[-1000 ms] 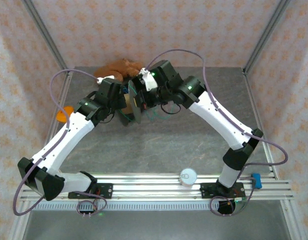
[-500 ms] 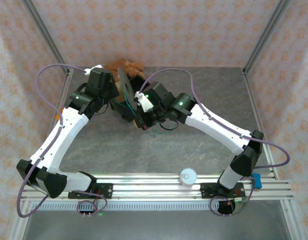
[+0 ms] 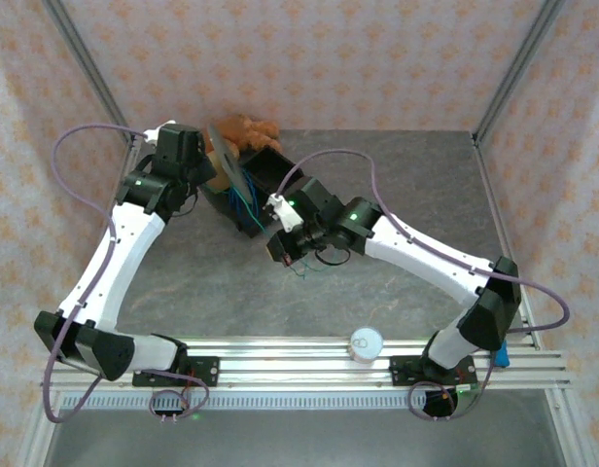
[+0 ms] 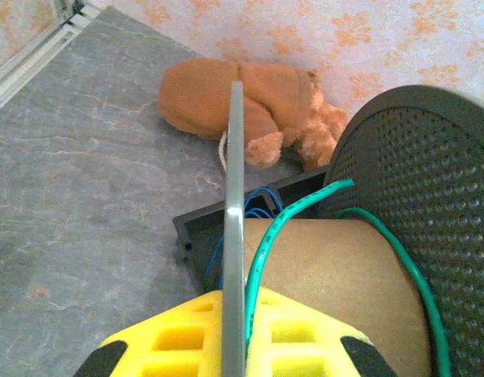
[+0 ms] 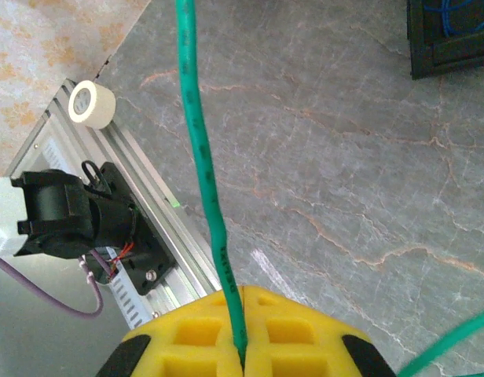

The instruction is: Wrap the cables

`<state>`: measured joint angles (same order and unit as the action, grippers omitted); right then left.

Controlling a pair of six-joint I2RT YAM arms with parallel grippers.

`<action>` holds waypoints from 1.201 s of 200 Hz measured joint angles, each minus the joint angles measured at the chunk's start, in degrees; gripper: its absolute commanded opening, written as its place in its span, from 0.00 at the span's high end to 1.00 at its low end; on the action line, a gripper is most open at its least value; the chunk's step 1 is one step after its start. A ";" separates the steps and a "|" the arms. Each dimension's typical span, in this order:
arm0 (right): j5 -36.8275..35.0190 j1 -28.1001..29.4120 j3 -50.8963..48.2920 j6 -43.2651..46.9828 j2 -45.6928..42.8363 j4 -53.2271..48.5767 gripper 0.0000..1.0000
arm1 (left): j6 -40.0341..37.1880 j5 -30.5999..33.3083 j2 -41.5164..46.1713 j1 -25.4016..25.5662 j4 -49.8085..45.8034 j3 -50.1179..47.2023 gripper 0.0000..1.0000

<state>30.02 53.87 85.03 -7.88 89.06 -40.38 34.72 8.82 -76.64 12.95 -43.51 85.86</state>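
Both grippers are clenched. The left gripper (image 4: 234,345) pinches the thin grey rim of the spool (image 4: 336,271) near the back edge of the counter (image 3: 397,292). The right gripper (image 5: 240,345) grasps the green cable (image 5: 201,173), which laps the spool's cardboard core. The blue cable (image 4: 256,206) lies in the black box (image 4: 193,236) behind. The step in hand looks like winding the green cable. The next move likely calls for turning the spool while feeding cable under light tension.

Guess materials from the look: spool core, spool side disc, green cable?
By looks alone: spool core is matte brown with a papery surface, likely cardboard. spool side disc is dark and dimpled all over, probably moulded plastic. green cable has a smooth, slightly shiny jacket, either plastic or rubber insulation; can't tell which.
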 measured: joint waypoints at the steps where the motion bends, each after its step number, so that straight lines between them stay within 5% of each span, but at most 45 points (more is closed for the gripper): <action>1: 0.00 -0.02 -0.07 0.02 -0.04 0.07 1.00 | 0.00 -0.02 -0.02 -0.02 -0.02 0.02 1.00; 96: -5.11 -0.02 -2.99 0.48 -0.50 3.37 1.00 | 3.04 -7.52 -0.66 -3.15 -0.28 0.74 1.00; 203: -16.98 -5.29 -3.48 0.96 10.01 9.62 1.00 | 4.46 -23.08 2.51 -4.22 2.45 -0.09 1.00; 217: -16.50 -5.42 -3.48 1.64 9.94 10.99 0.80 | 4.42 -23.39 3.06 -4.63 2.64 -0.09 1.00; 240: -14.49 -5.62 -3.74 1.92 9.84 12.02 0.61 | 3.78 -23.85 3.76 -5.07 2.60 -0.11 1.00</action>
<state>15.53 48.25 81.30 -5.96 98.89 -28.36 38.50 -15.03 -72.88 7.88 -40.91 85.76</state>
